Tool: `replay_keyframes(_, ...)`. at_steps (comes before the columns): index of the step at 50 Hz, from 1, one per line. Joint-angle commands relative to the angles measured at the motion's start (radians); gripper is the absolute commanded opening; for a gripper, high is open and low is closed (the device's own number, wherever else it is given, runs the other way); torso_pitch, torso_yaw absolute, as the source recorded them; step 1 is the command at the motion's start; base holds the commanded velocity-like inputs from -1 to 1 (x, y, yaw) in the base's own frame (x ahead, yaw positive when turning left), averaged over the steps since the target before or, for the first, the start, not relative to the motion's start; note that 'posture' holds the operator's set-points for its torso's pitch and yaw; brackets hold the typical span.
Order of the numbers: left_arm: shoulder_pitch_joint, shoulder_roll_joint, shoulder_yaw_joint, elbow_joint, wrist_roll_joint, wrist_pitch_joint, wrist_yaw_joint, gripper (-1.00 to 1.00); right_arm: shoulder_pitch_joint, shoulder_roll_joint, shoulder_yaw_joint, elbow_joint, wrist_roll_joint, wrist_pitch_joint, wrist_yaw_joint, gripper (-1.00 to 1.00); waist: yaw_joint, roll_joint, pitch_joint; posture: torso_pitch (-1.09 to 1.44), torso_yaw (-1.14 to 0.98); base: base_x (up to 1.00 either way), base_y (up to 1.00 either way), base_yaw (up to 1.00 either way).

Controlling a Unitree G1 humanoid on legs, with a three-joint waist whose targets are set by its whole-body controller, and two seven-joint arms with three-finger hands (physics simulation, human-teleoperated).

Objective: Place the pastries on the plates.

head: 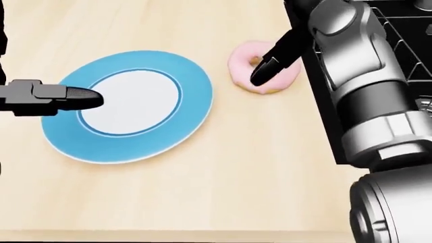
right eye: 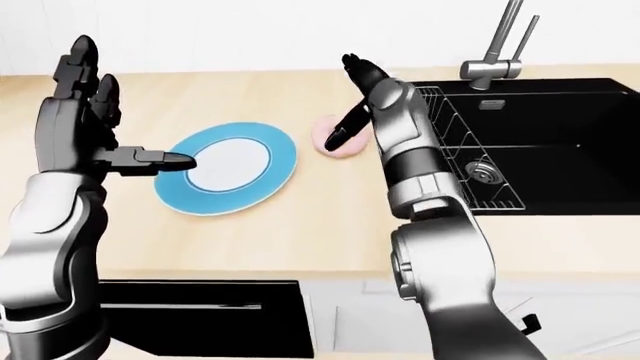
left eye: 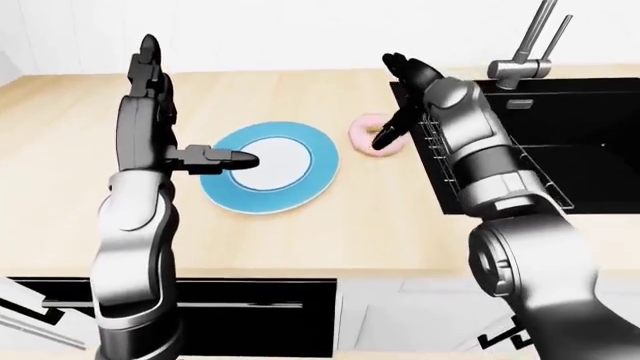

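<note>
The right hand (head: 270,63) is hanging over the pink donut (head: 240,66), fingers apart, one dark finger pointing down at it, probably getting ready to grab it. The round, soft-looking donut is lying on the smooth wooden countertop (head: 257,167), just under that hand. The left hand (left eye: 150,67) is standing open, thumb sticking out over the shiny blue-and-white plate (head: 189,96), which is waiting empty.

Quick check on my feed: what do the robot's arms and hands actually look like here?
Both arms are white, built from rounded, cylindrical segments with darker joint bands. The left hand and right hand are matte black, each with chunky, segmented fingers ending in rounded tips. No cables, sleeves or markings show.
</note>
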Motion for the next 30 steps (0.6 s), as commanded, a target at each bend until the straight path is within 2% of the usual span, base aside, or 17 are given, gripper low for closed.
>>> replay_keyframes(1,-0.026,0.013,0.011,-0.034,0.005,-0.028,0.006,1.00,-0.044,-0.007,-0.008,-0.021,-0.004,-0.041,-0.015,1.00,0.000,0.001,-0.030,0.00,0.00,0.00,0.00,0.00)
replay_keyframes(30,-0.025,0.019,0.018,-0.032,0.001,-0.026,0.005,1.00,-0.035,0.023,0.015,0.136,-0.079,-0.106,-0.041,1.00,0.004,0.001,-0.034,0.00,0.00,0.00,0.00,0.00)
